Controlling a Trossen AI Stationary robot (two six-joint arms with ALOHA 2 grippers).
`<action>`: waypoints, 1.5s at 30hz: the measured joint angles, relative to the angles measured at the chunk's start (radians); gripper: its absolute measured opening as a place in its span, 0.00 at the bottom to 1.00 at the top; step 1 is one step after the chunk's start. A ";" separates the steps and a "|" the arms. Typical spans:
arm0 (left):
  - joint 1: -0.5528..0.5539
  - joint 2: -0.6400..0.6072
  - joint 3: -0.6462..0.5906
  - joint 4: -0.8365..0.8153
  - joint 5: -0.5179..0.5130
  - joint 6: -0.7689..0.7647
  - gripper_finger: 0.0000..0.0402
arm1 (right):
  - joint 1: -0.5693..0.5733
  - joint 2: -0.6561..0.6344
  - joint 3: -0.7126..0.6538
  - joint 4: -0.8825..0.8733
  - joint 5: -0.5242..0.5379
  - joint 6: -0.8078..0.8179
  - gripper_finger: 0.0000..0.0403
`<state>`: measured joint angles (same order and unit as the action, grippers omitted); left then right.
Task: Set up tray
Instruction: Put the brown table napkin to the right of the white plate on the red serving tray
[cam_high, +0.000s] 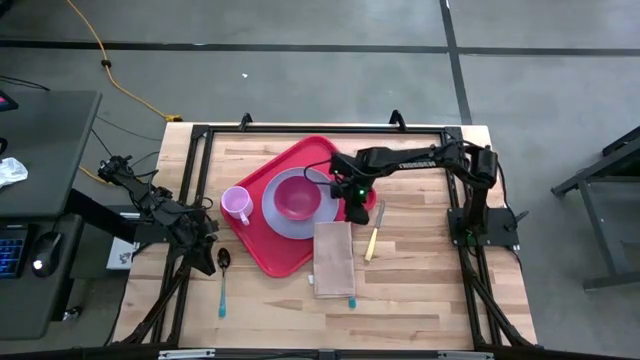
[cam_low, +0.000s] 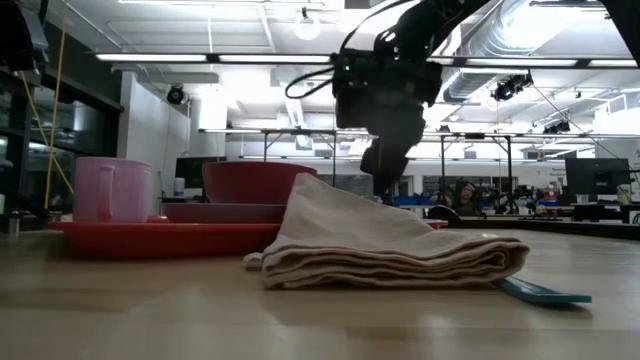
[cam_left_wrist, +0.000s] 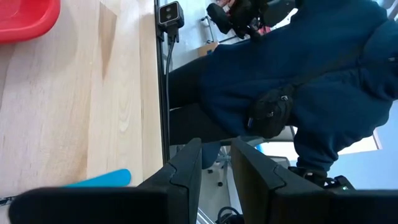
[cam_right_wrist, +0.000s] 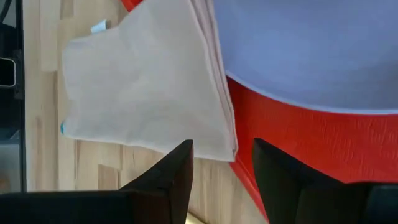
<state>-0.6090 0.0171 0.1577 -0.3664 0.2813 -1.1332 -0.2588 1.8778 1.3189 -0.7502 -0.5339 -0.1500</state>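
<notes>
I see the right end effector (cam_high: 356, 212) open and empty over the tray (cam_high: 262, 246) edge, beside the folded cloth (cam_high: 333, 258).

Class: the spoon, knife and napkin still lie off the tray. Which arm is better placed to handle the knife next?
Right, probably. The right hand hovers open over the tray edge, close to the knife. The left hand waits at the table's left edge, across the tray.

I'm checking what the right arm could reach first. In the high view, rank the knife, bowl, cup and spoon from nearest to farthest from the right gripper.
From the right gripper, over the tray's right edge:
1. Knife, just right of the tray.
2. Bowl, on the plate.
3. Cup, at the tray's left.
4. Spoon, off the tray, far left.
</notes>
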 joint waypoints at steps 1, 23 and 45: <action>0.000 0.000 0.000 0.000 0.000 -0.001 0.29 | 0.000 0.000 -0.001 0.006 0.001 -0.002 0.35; 0.000 0.000 0.000 0.006 0.026 -0.050 0.29 | 0.023 0.000 -0.059 0.128 -0.030 0.040 0.35; 0.000 0.000 0.000 0.014 0.049 -0.052 0.29 | 0.030 0.019 -0.059 0.178 -0.003 0.056 0.35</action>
<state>-0.6090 0.0170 0.1577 -0.3520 0.3307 -1.1855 -0.2288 1.8964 1.2594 -0.5726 -0.5365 -0.0937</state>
